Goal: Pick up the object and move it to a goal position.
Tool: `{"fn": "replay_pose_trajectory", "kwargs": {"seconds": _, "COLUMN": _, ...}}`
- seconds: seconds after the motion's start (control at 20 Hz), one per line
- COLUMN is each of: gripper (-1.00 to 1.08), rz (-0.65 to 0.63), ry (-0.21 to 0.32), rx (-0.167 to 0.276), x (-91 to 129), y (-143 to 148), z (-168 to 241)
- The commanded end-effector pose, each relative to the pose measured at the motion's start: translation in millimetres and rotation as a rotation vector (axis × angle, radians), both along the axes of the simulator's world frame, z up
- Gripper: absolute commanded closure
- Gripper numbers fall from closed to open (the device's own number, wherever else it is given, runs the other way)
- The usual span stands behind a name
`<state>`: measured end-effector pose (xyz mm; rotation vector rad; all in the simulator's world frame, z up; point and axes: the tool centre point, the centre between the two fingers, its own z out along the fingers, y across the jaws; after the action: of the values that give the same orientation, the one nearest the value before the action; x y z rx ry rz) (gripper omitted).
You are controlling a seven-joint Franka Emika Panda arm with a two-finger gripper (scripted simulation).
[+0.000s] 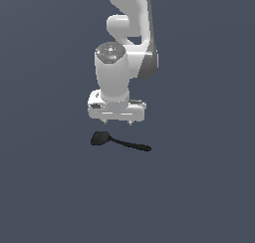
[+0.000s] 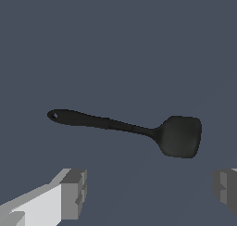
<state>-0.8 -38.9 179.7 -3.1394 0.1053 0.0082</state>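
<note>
The small black spatula-like utensil is lying flat on the plain grey-blue floor, directly beneath the white two-fingered gripper. The gripper is hovering with its fingers spread wide, grasping nothing. The utensil is probably light and rigid; gripping across the thin handle is advisable.

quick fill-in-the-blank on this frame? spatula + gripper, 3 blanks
1. The spatula is colored ____.
2. The gripper hangs above the spatula with its jaws ____.
3. In the exterior view, the spatula's head points to the view's ____.

Missing words: black; open; left
</note>
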Motion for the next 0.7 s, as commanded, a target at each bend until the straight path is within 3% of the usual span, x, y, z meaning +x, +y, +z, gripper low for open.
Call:
{"fn": "replay_pose_trajectory", "kwargs": {"seconds": 0.0, "gripper": -0.92, "rz": 0.000, "ry": 0.000, "rx": 0.000, "x": 0.0, "y": 0.0, "z": 0.0}}
{"fn": "replay_pose_trajectory", "kwargs": {"seconds": 0.65, "gripper": -0.92, "rz": 0.069, "ry": -0.029, "rx": -0.004, "x": 6.7, "y": 10.5, "z": 11.0}}
